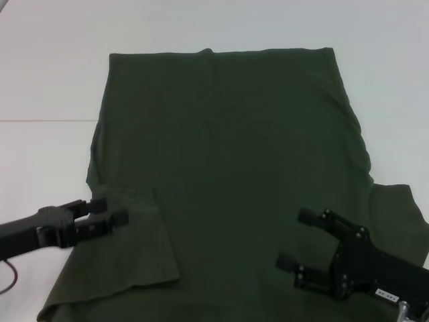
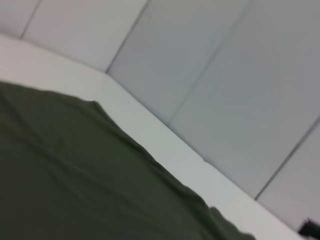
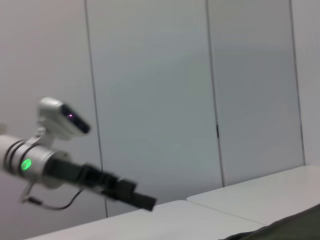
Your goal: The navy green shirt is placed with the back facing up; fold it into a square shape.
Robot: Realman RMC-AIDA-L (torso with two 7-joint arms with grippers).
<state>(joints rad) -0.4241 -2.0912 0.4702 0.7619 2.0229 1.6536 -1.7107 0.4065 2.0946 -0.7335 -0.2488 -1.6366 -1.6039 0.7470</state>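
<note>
The navy green shirt lies spread flat on the white table and covers most of the head view. Its left sleeve is folded inward into a flap on the body, while the right sleeve still sticks out sideways. My left gripper hovers at the flap's upper left edge, fingers wide apart and holding nothing I can make out. Over the shirt's lower right part, my right gripper stands open and empty. The left wrist view shows shirt fabric, white table and wall panels.
Bare white table surrounds the shirt at the far side and on the left. In the right wrist view the left arm reaches across in front of grey wall panels. The shirt's near hem runs out of the head view.
</note>
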